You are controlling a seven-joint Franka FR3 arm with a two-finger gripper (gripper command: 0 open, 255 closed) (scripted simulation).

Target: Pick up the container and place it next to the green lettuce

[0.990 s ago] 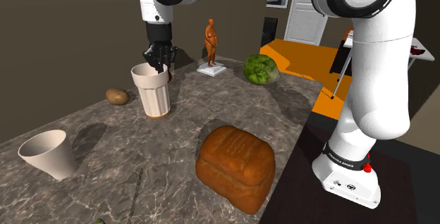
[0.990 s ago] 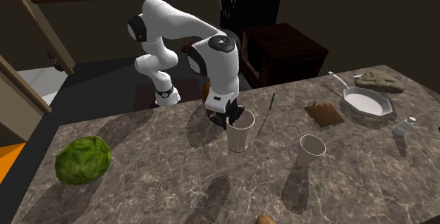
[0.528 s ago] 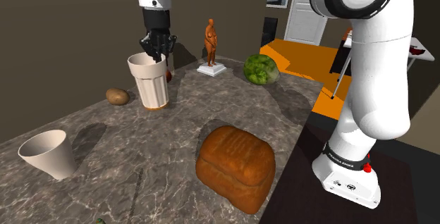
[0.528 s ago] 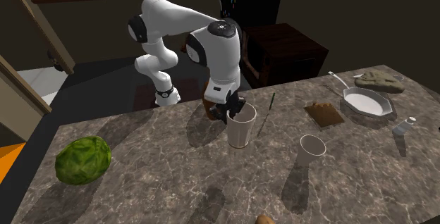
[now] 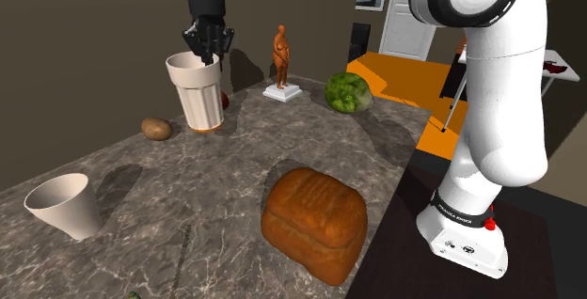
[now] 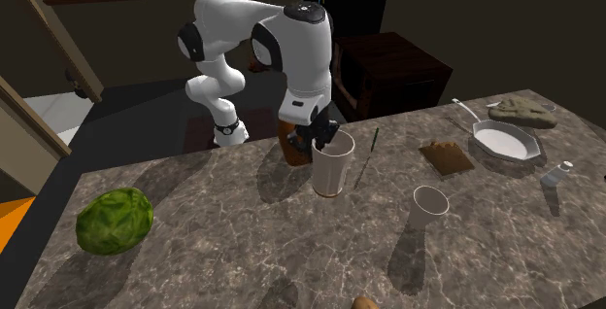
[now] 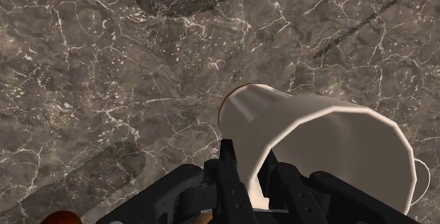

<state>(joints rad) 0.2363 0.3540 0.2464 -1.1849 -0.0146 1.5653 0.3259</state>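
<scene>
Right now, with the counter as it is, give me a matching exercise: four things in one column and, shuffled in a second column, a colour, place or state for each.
Column one
1. tall cream container
2. lettuce
3. bread loaf
4. figurine

Column two
A. orange-brown, standing upright
B. green and round
C. clasped at its rim by the gripper
D. brown, lying on the counter

Pairs: 1-C, 2-B, 3-D, 4-A
</scene>
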